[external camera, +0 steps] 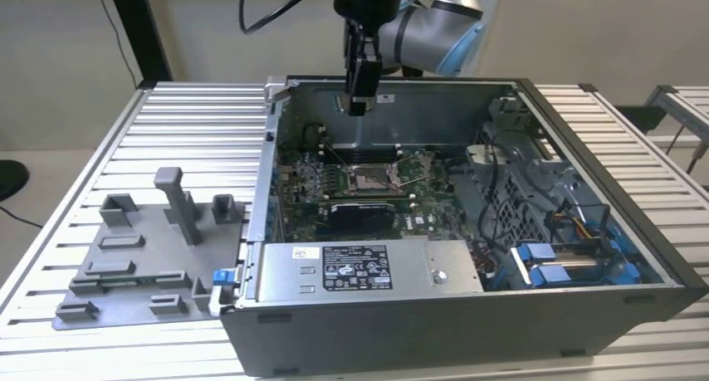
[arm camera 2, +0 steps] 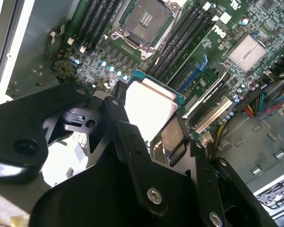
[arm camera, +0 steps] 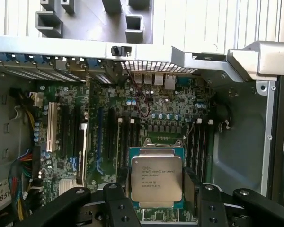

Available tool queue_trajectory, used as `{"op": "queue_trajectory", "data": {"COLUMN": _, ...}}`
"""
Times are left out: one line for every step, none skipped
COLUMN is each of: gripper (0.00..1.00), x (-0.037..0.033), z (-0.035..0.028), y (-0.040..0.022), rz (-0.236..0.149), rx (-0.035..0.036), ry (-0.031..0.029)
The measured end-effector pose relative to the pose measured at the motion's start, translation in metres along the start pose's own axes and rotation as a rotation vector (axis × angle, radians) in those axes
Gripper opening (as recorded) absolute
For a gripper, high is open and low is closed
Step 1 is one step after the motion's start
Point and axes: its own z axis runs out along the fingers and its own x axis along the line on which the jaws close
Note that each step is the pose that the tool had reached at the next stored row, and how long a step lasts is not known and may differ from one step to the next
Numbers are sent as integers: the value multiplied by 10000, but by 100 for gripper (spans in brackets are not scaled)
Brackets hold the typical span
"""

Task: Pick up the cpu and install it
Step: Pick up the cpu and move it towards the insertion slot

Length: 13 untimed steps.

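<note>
Claw (arm camera: 157, 190) is closed partway on the chip (arm camera: 156, 179), its two dark fingers (arm camera: 121, 189) pressing opposite edges, silver top showing in both wrist views. In the exterior view the claw (external camera: 357, 107) hangs over the open computer case (external camera: 466, 335), well above the socket (external camera: 371, 179) and toward the back wall from it. The chip (arm camera 2: 149, 101) is in the air, apart from the socket (arm camera 2: 144, 19), which lies on the green board (arm camera 2: 213, 28) with its frame open and contacts showing. A grey tray (external camera: 133, 265) sits outside the case, to the exterior view's left of the socket.
</note>
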Motion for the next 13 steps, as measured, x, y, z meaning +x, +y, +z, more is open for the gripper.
{"op": "queue_trajectory", "data": {"gripper": 0, "x": 0, "z": 0, "y": 0, "rz": 0, "rx": 0, "ry": 0}}
{"op": "queue_trajectory", "data": {"gripper": 0, "x": 0, "z": 0, "y": 0, "rz": 0, "rx": 0, "ry": 0}}
{"op": "queue_trajectory", "data": {"gripper": 0, "x": 0, "z": 0, "y": 0, "rz": 0, "rx": 0, "ry": 0}}
{"op": "queue_trajectory", "data": {"gripper": 0, "x": 0, "z": 0, "y": 0, "rz": 0, "rx": 0, "ry": 1}}
{"op": "queue_trajectory", "data": {"gripper": 0, "x": 0, "z": 0, "y": 0, "rz": 0, "rx": 0, "ry": 1}}
{"op": "queue_trajectory", "data": {"gripper": 0, "x": 0, "z": 0, "y": 0, "rz": 6, "rx": -1, "ry": 2}}
{"op": "queue_trajectory", "data": {"gripper": 0, "x": 0, "z": 1, "y": 0, "rz": 39, "rx": 1, "ry": -1}}
{"op": "queue_trajectory", "data": {"gripper": 0, "x": 0, "z": 2, "y": 0, "rz": 115, "rx": 3, "ry": -4}}
{"op": "queue_trajectory", "data": {"gripper": 0, "x": 0, "z": 4, "y": 0, "rz": 272, "rx": 7, "ry": -13}}
{"op": "queue_trajectory", "data": {"gripper": 0, "x": 0, "z": 6, "y": 0, "rz": 450, "rx": 11, "ry": -22}}
{"op": "queue_trajectory", "data": {"gripper": 0, "x": 0, "z": 7, "y": 0, "rz": 628, "rx": 16, "ry": -32}}
{"op": "queue_trajectory", "data": {"gripper": 0, "x": 0, "z": 6, "y": 0, "rz": 811, "rx": 19, "ry": -41}}
{"op": "queue_trajectory", "data": {"gripper": 0, "x": 0, "z": 6, "y": 0, "rz": 989, "rx": 24, "ry": -50}}
